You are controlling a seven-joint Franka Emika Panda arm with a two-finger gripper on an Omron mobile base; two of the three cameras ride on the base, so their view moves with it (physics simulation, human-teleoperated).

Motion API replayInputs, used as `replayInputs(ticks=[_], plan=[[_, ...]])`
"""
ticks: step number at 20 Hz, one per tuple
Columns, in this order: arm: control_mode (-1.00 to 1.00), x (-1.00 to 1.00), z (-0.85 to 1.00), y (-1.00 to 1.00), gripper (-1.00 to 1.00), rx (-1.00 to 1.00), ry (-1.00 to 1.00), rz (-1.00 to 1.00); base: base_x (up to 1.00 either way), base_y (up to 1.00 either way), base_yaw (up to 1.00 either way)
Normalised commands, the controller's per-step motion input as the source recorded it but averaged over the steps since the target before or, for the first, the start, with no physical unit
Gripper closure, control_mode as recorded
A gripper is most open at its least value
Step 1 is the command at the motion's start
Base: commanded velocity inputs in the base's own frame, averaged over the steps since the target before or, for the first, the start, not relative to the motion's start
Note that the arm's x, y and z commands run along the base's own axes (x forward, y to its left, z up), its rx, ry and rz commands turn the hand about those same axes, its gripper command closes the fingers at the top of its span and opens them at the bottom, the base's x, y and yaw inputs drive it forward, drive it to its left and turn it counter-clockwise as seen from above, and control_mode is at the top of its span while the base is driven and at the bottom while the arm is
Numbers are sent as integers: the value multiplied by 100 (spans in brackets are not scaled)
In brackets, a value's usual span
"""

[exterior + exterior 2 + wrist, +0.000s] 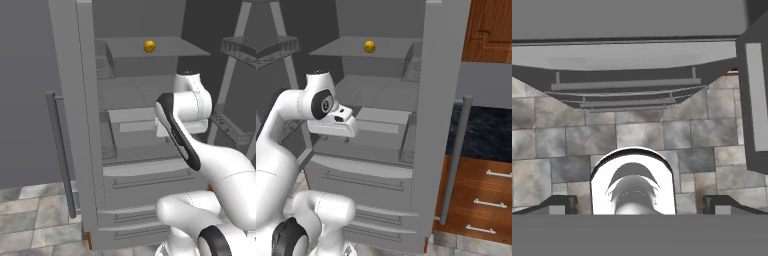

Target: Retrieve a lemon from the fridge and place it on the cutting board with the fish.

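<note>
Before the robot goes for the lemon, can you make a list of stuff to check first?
1. Fridge doors open: ok, both stand open and the shelves show.
2. Lemon found: ok, it sits alone on the top shelf.
3. Pincer empty and open: ok, the two tips are far apart with nothing between them.
4. Pincer aimed at the lemon: not ok, the hand view looks down at the floor tiles and the drawers.
5. Pincer high enough: not ok, the hand is by the middle shelves, well below the lemon.
6. Cutting board and fish ready: cannot tell.
</note>
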Motion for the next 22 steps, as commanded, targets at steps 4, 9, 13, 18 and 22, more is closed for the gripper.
replayInputs(ticks=[4, 9, 13, 18, 22], plan=[[-100, -2, -34, 0, -100, 0, 0, 0, 0, 0, 0], [-100, 0, -33, 0, -100, 0, 0, 0, 0, 0, 0], [-100, -5, -25, 0, -100, 0, -1, 0, 0, 0, 0], [-100, -7, -6, 0, -100, 0, -2, 0, 0, 0, 0], [-100, 0, 0, 0, -100, 0, 0, 0, 0, 0, 0]])
